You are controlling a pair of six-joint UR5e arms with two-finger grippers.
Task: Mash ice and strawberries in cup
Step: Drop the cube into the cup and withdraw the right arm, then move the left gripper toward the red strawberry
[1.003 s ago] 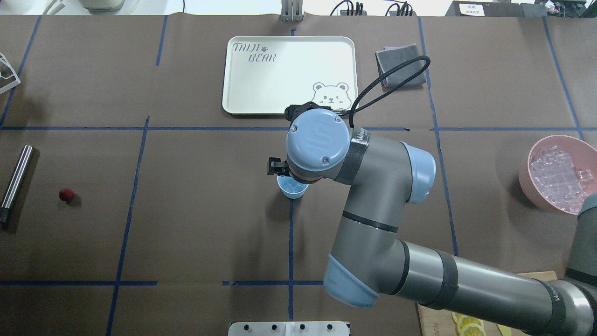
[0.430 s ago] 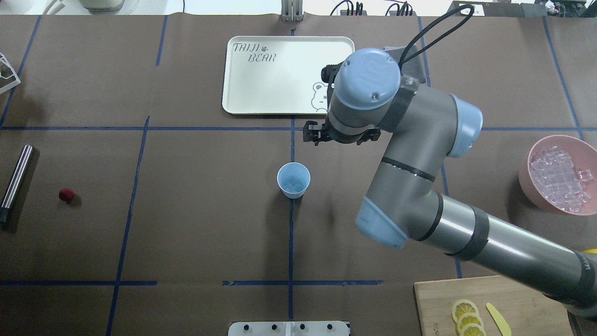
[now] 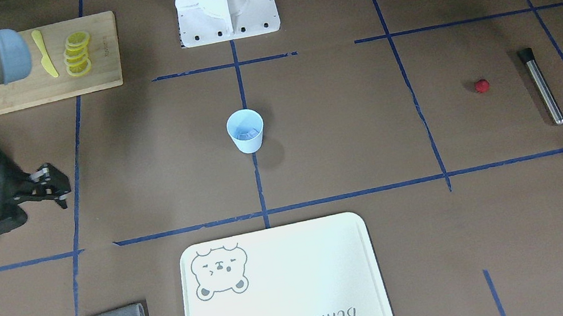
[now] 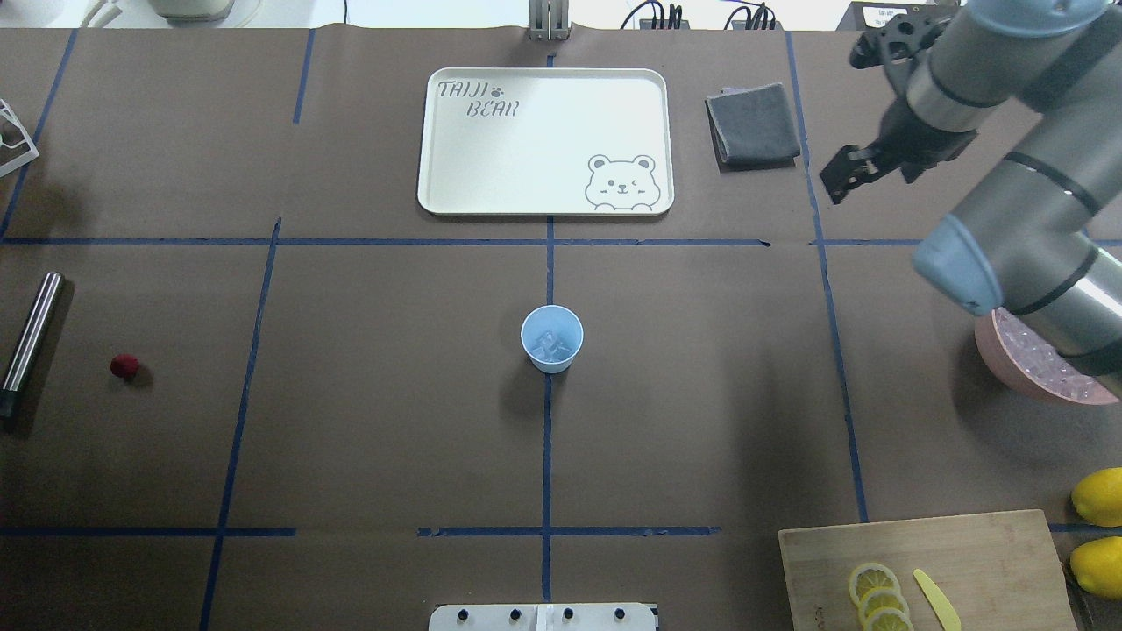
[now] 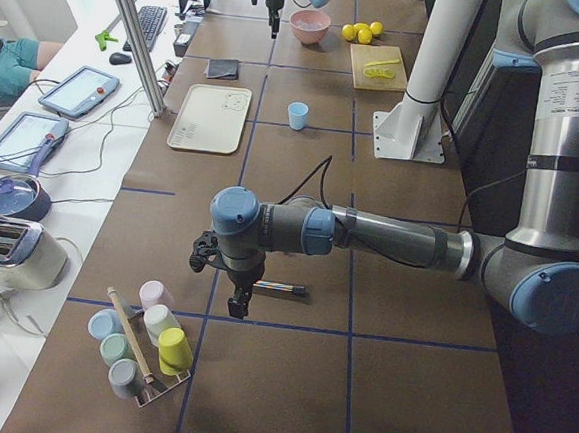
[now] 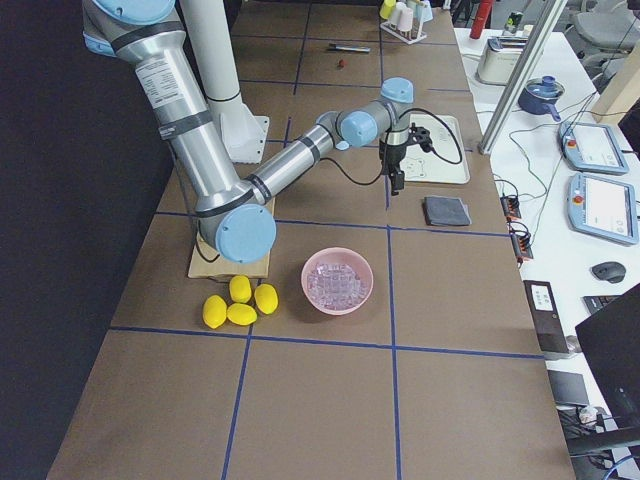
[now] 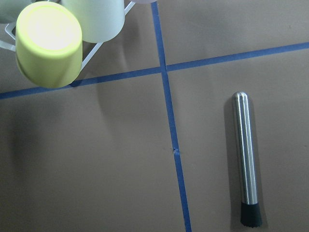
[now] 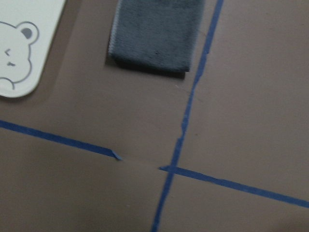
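The light blue cup (image 4: 551,337) stands upright at the table's centre, also in the front view (image 3: 246,130), and clear ice (image 4: 550,345) lies in it. More ice fills the pink bowl (image 6: 337,283). One red strawberry (image 4: 124,366) lies far left beside a steel muddler (image 4: 28,343). My right gripper (image 4: 840,180) hangs open and empty at the back right, near the grey cloth (image 4: 754,123). My left gripper (image 5: 235,306) shows only in the exterior left view, above the muddler (image 7: 246,169); I cannot tell whether it is open or closed.
A white bear tray (image 4: 543,140) lies behind the cup. A cutting board (image 4: 973,548) with lemon slices and whole lemons (image 4: 1100,495) sits front right. The pink bowl (image 4: 1008,364) lies partly under my right arm. A rack of cups (image 5: 143,350) stands beyond the muddler.
My right arm has swung from directly over the cup to the back right, past the tray, uncovering the cup. The cup, strawberry and muddler have stayed put.
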